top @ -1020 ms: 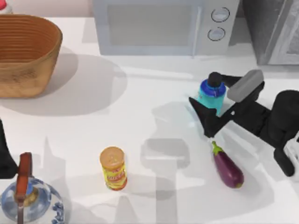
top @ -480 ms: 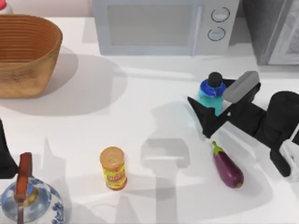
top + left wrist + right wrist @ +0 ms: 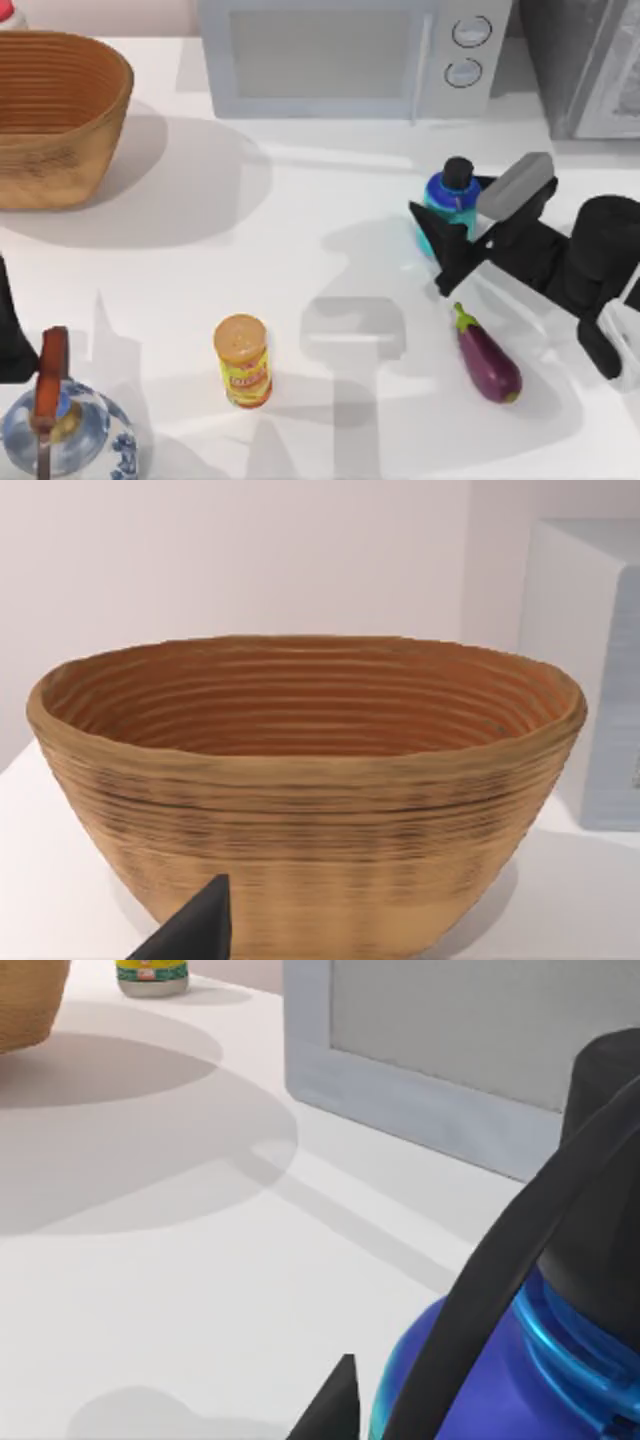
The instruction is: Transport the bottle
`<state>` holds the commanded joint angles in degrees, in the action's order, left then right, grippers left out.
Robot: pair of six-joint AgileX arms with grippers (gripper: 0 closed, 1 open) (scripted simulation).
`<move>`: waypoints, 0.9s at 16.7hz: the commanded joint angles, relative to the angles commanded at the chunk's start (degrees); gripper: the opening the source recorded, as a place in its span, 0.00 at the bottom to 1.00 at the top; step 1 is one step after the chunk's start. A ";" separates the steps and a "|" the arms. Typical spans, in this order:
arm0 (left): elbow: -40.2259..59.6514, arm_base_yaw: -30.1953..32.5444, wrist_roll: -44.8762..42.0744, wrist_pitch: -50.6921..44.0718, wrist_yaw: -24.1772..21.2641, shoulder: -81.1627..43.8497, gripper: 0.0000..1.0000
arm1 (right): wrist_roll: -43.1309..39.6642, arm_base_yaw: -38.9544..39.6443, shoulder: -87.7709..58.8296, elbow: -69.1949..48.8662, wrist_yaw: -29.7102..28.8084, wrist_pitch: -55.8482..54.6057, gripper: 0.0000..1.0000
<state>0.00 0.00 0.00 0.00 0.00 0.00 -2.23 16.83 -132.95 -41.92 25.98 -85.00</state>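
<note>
Change: the right claw [image 3: 440, 228] has pinched inward since half a second ago, its near finger now against the bottle [image 3: 449, 203].
Right claw: clamped around the bottle.
Bottle: upright on the desk [image 3: 330, 210], right side, just in front of the microwave [image 3: 340, 55], black cap up.
Left arm: parked at the desk's left edge; I cannot tell its claw's state.
Writing: the yellow can [image 3: 243, 361] carries a red label, unreadable.
</note>
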 joint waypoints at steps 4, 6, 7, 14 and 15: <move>0.00 0.00 0.00 0.00 0.00 0.00 1.00 | 0.00 0.00 0.00 0.00 0.00 0.00 0.00; 0.00 0.00 0.00 0.00 0.00 0.00 1.00 | 0.00 0.00 0.00 0.00 0.00 0.00 0.00; 0.00 0.00 0.00 0.00 0.00 0.00 1.00 | 0.00 0.00 0.00 0.00 0.00 0.00 0.00; 0.00 0.00 0.00 0.00 0.00 0.00 1.00 | -3.41 -3.84 0.33 -1.98 3.71 3.80 0.00; 0.00 0.00 0.00 0.00 0.00 0.00 1.00 | -5.60 -5.98 0.52 -2.77 6.15 5.99 0.00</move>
<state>0.00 0.00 0.00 0.00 0.00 0.00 -7.83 10.85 -132.43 -44.69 32.13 -79.01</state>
